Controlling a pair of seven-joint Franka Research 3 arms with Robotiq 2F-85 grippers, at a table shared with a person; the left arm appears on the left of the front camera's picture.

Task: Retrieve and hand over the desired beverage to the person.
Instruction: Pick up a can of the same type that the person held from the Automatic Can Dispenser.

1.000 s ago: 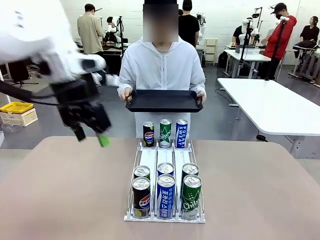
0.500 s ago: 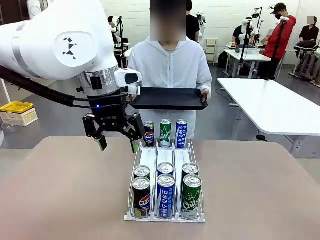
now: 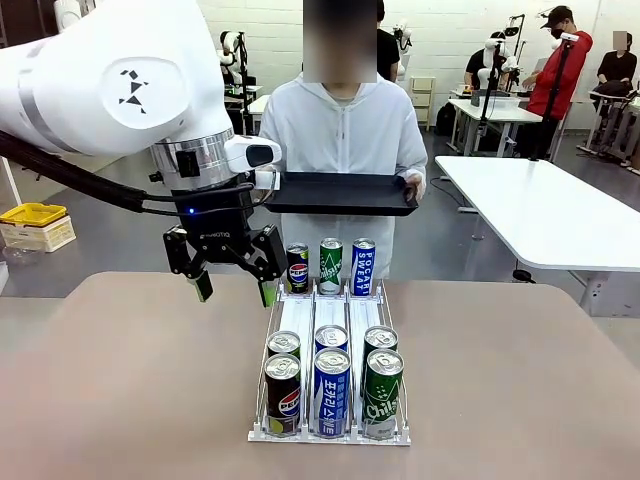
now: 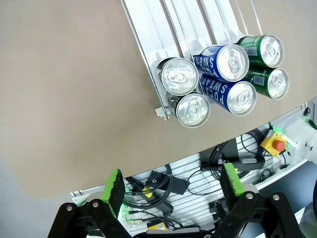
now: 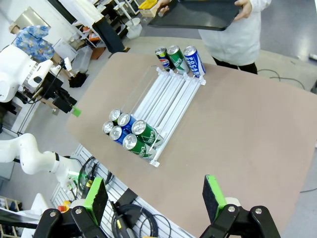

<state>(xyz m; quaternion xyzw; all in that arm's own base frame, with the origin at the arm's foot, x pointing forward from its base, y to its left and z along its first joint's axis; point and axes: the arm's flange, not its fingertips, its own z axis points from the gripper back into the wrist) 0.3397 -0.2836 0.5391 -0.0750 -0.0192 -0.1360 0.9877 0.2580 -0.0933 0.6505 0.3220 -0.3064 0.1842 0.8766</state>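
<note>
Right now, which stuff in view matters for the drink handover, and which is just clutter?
Job: cans, white rack holding them, person, black tray the person holds, open left gripper.
Lying about: yellow bin, white side table.

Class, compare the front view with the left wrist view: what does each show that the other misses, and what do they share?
Front: the person holding a black tray, and three far cans. Left wrist: cables and a red button beside the table. Both: the rack, its six near cans, and the open left gripper.
</note>
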